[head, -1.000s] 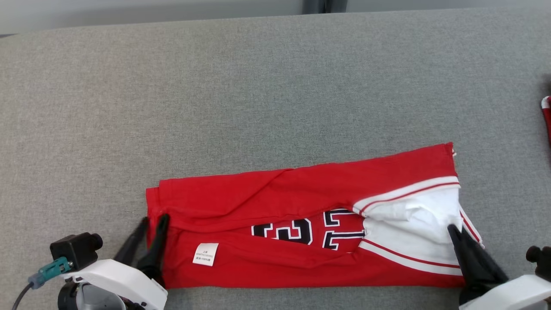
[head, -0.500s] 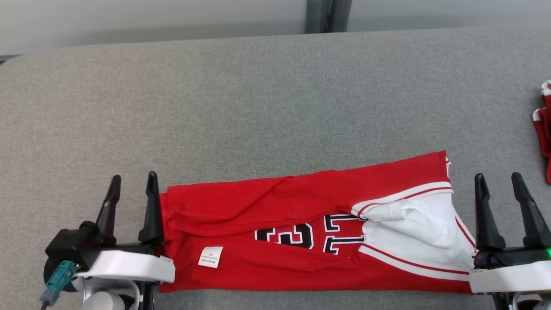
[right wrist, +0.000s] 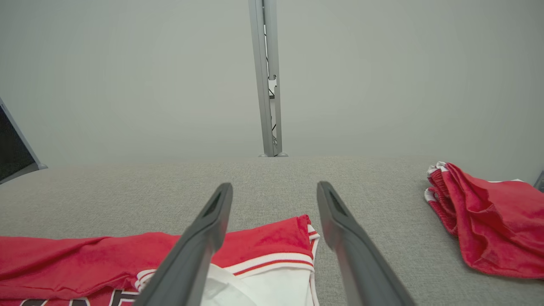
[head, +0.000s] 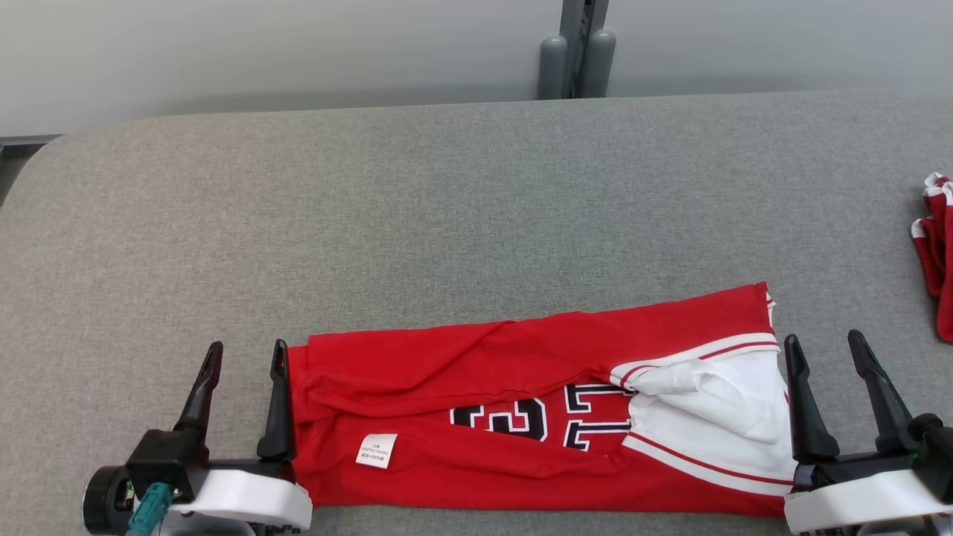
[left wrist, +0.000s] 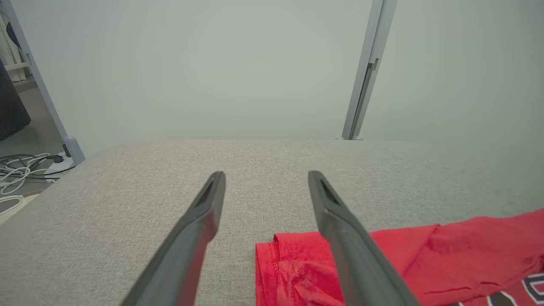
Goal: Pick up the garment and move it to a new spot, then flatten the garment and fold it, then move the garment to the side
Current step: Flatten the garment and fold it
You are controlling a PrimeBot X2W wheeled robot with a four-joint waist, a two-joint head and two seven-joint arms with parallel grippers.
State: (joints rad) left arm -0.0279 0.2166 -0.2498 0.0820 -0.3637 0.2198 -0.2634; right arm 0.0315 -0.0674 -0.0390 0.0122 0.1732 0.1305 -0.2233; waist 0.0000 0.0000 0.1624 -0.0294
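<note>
The folded red jersey (head: 521,424) lies along the near edge of the grey desk (head: 447,208). It sits between the left claw (head: 247,346) and the right claw (head: 823,337), both spread wide and holding nothing. A second red garment (head: 934,253) lies well apart to the right, cut off by the frame. Folds partly hide the jersey's black numerals (head: 543,417).

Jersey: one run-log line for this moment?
red jersey: folded strip, flat on grey table | left gripper: open, at left end | right gripper: open, at right end | second red garment: far right, apart
</note>
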